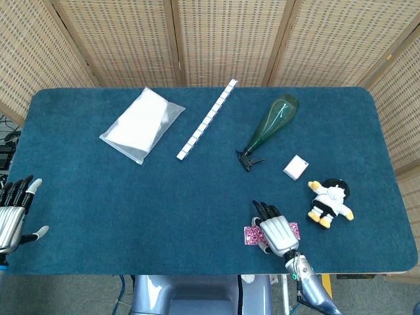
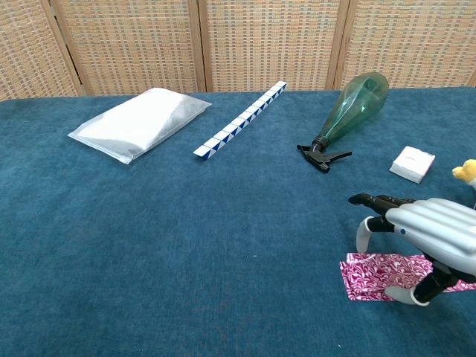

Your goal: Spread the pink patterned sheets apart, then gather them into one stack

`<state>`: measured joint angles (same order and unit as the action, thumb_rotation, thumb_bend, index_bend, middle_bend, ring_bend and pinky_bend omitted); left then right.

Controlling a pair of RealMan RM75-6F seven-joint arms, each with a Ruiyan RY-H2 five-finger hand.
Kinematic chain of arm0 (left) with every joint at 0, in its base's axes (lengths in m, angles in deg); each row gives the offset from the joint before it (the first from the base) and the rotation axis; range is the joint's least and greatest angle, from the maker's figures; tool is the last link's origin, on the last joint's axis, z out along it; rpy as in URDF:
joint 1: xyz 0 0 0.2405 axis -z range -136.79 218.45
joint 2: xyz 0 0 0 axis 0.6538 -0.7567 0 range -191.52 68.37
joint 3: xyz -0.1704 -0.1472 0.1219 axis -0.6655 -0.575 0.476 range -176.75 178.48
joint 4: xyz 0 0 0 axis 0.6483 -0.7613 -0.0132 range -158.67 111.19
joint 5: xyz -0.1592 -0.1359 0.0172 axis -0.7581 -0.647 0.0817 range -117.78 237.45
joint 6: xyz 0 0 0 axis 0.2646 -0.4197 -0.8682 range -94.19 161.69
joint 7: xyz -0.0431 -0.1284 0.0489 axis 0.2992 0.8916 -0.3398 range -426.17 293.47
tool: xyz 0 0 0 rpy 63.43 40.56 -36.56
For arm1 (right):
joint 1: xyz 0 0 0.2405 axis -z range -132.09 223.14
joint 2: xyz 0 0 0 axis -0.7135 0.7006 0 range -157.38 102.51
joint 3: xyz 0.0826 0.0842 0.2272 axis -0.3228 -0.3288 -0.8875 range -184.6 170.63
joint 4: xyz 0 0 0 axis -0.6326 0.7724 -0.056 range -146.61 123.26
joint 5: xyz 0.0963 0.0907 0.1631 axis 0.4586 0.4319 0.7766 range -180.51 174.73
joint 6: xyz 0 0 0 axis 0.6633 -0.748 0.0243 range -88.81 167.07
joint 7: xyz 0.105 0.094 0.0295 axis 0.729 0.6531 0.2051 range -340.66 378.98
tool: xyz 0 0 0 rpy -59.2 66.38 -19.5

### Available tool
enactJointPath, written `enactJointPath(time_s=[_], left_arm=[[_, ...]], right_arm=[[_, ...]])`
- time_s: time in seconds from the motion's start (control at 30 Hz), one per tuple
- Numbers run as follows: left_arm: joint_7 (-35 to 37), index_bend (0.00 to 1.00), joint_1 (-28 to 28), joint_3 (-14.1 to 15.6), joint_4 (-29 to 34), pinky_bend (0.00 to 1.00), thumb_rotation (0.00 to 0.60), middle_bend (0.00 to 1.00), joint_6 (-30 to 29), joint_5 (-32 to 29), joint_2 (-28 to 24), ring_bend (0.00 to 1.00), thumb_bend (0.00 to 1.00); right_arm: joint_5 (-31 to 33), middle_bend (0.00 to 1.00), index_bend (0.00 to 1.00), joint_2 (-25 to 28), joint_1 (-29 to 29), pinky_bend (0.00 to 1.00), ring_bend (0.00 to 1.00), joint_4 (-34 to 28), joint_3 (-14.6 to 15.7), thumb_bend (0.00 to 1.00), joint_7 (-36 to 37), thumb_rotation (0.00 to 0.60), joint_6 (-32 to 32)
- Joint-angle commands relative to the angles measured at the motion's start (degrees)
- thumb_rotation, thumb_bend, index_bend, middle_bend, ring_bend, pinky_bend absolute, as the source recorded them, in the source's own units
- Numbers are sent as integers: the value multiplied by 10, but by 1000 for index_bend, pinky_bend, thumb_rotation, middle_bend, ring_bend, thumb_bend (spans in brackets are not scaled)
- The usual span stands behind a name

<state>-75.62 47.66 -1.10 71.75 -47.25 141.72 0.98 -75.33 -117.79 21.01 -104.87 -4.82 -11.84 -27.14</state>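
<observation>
The pink patterned sheets (image 2: 372, 274) lie overlapped in a low strip near the table's front edge, right of centre. In the head view only their ends (image 1: 251, 235) show beside my right hand (image 1: 274, 230), which covers the rest. That right hand (image 2: 428, 238) arches over the sheets with its fingers spread. Its thumb tip (image 2: 413, 297) rests on the pink surface, and one fingertip (image 2: 362, 236) hangs just above the left sheet. Nothing is gripped. My left hand (image 1: 13, 213) stays at the far left table edge, fingers apart and empty.
A plush toy (image 1: 330, 202) and a small white box (image 1: 296, 167) sit just right of and behind my right hand. Further back are a green spray bottle (image 1: 270, 126), a blue-white segmented strip (image 1: 207, 119) and a white plastic bag (image 1: 141, 123). The table's front edge (image 1: 197, 272) is close.
</observation>
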Motion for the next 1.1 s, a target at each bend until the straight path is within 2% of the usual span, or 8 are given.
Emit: enactJointPath(time_s=[0.03,0.33,0.43,0.57,0.9,1.1], left_arm=[[0,0,0,0,0,0,600,0,0,0,0,0,17],[-1,0,0,0,0,0,600,0,0,0,0,0,17],[-1,0,0,0,0,0,600,0,0,0,0,0,17],[-1,0,0,0,0,0,600,0,0,0,0,0,17],[-1,0,0,0,1,0,600,0,0,0,0,0,17],[-1,0,0,0,1,0,600,0,0,-1,0,0,17]], right_arm=[[6,0,460,2,4,119,0,-5,0,290,-11,600,-2],[13,0,457,5,7,119,0,-15,0,241,-23,600,2],[12,0,428,5,8,119,0,-16,-1,209,-23,600,3],[12,0,383,6,9,119,0,-19,-1,208,-25,600,4],[22,0,347,4,9,119,0,-20,-9,202,-30,600,7],[30,0,319,5,7,119,0,-22,-10,127,-38,600,13]])
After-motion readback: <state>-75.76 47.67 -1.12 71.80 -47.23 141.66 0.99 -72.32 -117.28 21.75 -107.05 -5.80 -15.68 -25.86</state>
